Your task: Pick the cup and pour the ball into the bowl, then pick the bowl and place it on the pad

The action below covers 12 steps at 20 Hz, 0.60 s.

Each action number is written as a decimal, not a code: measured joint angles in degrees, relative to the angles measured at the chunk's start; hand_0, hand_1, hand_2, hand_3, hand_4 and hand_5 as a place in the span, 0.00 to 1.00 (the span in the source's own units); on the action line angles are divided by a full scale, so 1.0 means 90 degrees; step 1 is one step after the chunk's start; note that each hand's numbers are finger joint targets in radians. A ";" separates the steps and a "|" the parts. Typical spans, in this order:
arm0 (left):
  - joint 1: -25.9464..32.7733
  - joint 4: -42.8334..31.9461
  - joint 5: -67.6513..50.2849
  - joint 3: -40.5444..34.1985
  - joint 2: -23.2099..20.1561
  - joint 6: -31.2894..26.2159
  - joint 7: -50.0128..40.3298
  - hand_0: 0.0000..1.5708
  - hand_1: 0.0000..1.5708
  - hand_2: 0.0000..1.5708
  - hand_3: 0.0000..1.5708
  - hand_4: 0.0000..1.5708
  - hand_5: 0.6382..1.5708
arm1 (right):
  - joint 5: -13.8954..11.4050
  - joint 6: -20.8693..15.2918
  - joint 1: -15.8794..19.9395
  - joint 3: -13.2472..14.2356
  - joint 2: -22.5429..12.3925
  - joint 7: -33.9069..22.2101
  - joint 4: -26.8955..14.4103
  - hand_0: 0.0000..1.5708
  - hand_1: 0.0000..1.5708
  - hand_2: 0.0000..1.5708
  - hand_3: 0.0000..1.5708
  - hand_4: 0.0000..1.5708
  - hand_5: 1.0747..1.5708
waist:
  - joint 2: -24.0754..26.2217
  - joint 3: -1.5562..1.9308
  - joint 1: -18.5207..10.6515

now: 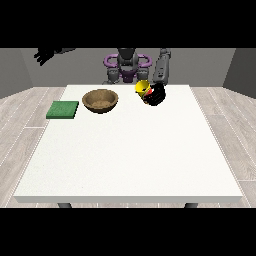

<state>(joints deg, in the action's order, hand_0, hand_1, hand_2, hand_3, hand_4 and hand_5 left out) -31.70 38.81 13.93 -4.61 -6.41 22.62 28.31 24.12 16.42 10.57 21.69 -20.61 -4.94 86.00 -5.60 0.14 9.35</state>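
I hold the cup point(143, 88) near the table point(130, 160) far edge, fingers of the hand at the view's right point(156, 94) curled on its side; it seems light, stiff, easy to tip.

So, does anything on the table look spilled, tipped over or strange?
Nothing is spilled. The yellow cup is tilted in the hand at the view's right, as for pouring. The bowl stands upright, and the green pad lies flat near the table's edge.
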 measured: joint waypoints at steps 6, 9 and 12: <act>-0.0426 -0.0347 0.1909 0.1216 -0.0203 0.1231 -0.1282 0.86 0.86 1.00 1.00 0.92 0.97 | -0.0023 0.0162 -0.0047 -0.0027 -0.0022 0.0006 -0.0504 0.00 0.00 0.00 0.07 0.43 0.98 | 0.0475 0.0027 0.0016; -0.0814 -0.0688 0.2886 0.1817 -0.0169 0.1522 -0.2276 0.87 0.87 1.00 1.00 0.93 0.96 | -0.0047 0.0303 -0.0088 -0.0042 -0.0029 0.0100 -0.0781 0.00 0.00 0.00 0.00 0.43 0.98 | 0.0649 0.0030 0.0052; -0.1261 -0.0937 0.3717 0.2364 0.0107 0.1470 -0.3293 0.87 0.87 1.00 1.00 0.93 0.96 | -0.0035 0.0388 -0.0047 0.0101 -0.0155 0.0186 -0.1224 0.00 0.00 0.00 0.00 0.44 0.98 | 0.0789 0.0020 -0.0123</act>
<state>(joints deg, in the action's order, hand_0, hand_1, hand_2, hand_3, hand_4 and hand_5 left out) -43.05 30.38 47.38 16.66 -5.45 35.85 -1.33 23.81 19.92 10.15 22.59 -22.01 -3.27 74.99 1.49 0.32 8.24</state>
